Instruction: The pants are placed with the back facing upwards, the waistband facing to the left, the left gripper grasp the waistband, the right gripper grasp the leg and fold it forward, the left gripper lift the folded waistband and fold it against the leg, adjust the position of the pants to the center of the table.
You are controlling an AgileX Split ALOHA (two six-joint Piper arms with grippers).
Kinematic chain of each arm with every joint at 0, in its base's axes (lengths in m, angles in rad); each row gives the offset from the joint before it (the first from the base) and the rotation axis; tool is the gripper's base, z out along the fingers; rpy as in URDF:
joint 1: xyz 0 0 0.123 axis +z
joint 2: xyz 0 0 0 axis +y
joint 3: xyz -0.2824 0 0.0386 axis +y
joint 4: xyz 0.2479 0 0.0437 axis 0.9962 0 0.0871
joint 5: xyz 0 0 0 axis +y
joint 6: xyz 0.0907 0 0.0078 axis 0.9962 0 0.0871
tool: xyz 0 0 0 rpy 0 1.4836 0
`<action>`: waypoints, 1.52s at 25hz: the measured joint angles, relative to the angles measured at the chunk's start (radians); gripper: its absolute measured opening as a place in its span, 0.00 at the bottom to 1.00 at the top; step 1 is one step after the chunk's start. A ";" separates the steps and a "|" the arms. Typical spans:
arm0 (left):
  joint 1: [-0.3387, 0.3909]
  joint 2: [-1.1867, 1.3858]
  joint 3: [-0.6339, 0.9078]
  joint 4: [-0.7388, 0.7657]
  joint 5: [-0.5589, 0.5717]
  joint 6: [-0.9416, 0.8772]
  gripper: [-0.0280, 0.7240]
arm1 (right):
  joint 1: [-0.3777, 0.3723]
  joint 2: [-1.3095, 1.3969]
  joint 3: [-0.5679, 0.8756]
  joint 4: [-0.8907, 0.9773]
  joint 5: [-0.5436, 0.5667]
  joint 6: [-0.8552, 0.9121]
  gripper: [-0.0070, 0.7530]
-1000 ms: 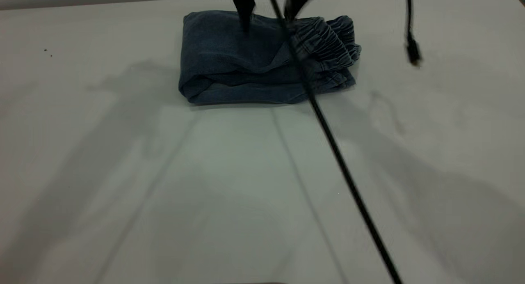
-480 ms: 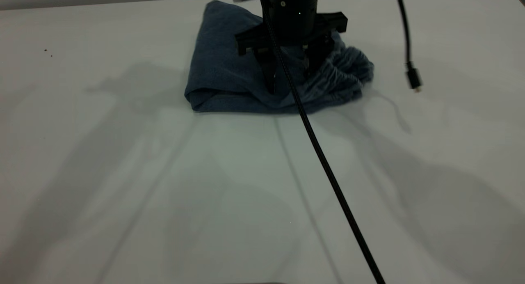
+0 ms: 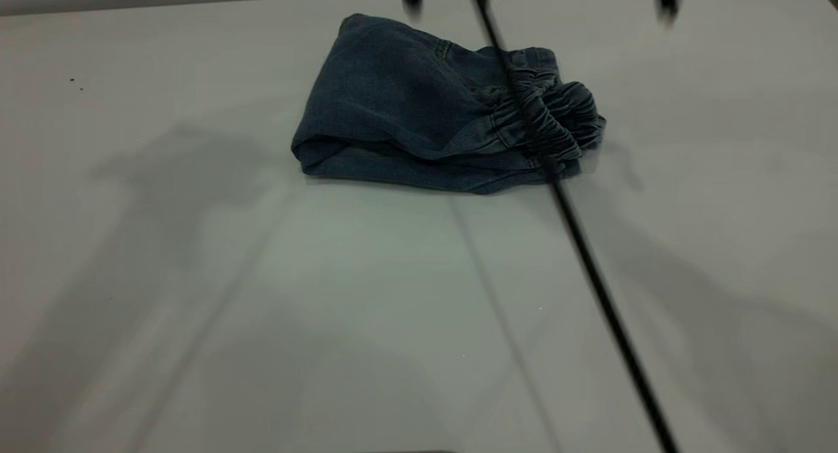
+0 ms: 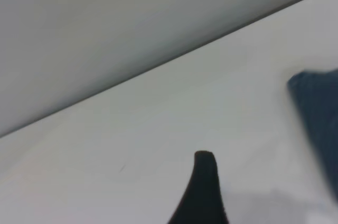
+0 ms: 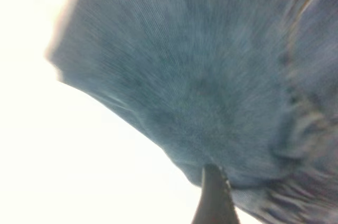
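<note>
Exterior view: your pants (image 3: 419,112) lie folded on the table (image 3: 196,296), waistband (image 3: 556,116) rightward, long axis across; right fingers (image 5: 214,195) hover nearer, left (image 4: 203,182) aside; finger states indeterminable

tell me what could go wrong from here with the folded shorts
The braided cable hangs in front of the waistband; if it drags, it may pull the fold open. The pants lie toward the table's far edge, not its center, so another nudge could loosen the layers.
</note>
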 joint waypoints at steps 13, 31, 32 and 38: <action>0.000 -0.361 0.009 -0.021 0.430 -0.003 0.80 | 0.001 -0.798 0.400 0.021 0.027 -0.104 0.59; 0.000 -1.092 0.871 -0.165 0.428 -0.132 0.80 | 0.001 -1.708 1.598 -0.010 -0.075 -0.035 0.59; 0.000 -1.123 0.898 -0.165 0.428 -0.137 0.80 | 0.001 -1.749 1.638 -0.010 -0.076 -0.035 0.59; 0.000 -1.283 0.967 -0.164 0.426 -0.145 0.80 | 0.001 -2.018 1.696 -0.010 -0.107 -0.035 0.59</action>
